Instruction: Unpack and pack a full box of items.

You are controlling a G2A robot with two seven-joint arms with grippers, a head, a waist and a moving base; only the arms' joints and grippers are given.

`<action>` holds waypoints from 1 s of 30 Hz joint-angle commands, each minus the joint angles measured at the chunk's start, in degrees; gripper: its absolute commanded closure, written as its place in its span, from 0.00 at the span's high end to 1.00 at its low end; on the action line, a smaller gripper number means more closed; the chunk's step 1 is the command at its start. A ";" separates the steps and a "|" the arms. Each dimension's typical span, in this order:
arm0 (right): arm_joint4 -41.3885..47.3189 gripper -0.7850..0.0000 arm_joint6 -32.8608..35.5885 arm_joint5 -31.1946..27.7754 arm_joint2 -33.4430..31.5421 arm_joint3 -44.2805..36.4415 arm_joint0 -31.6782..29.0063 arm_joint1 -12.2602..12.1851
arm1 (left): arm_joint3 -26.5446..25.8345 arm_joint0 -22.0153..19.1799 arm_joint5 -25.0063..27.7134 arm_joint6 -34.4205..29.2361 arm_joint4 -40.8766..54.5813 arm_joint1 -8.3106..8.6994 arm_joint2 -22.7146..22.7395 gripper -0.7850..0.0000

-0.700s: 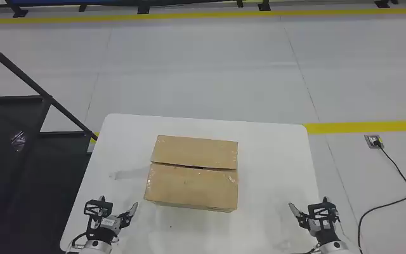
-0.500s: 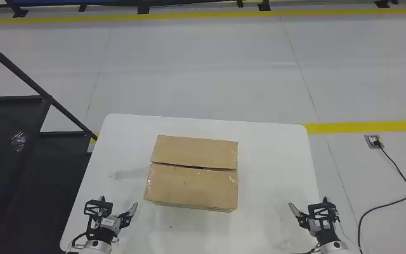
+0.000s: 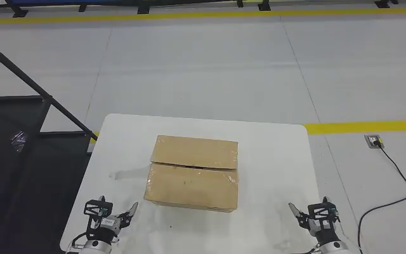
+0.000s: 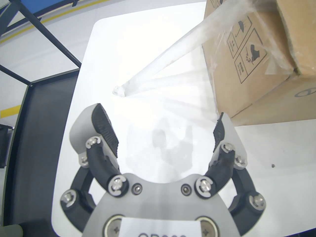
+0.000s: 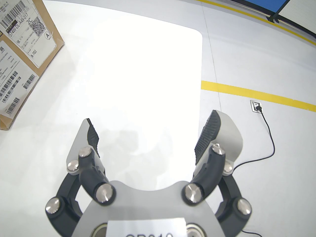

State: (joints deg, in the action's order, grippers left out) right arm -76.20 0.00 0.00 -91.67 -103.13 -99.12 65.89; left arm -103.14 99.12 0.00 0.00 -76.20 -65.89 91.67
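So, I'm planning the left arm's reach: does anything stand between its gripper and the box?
No separate object. Bare table lies between the open left gripper and the box. A loose strip of clear tape does slant from the box's side down toward the table ahead of the gripper and could snag.

Box (image 3: 193,173) flaps closed, contents hidden; both wrist views cut the box off at the frame edge; small dark speck (image 4: 272,166) on the table (image 3: 273,159) too small to identify.
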 commanded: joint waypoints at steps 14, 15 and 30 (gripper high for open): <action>2.73 1.00 7.38 -4.18 8.49 -10.90 6.88 0.92 | -3.79 -0.91 6.75 7.47 15.67 -0.37 6.17 1.00; 3.53 1.00 8.44 -3.82 9.64 -11.15 8.09 1.10 | -3.89 -1.30 7.61 6.64 18.14 -0.39 6.66 1.00; 10.52 1.00 15.25 -8.81 12.01 -10.10 13.41 1.46 | -4.32 -2.54 8.51 4.19 23.47 -0.54 7.08 1.00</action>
State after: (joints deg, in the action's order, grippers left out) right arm -71.81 16.30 -5.72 -78.72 -113.49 -85.93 67.32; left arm -107.29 97.06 8.68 4.59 -53.76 -66.37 98.93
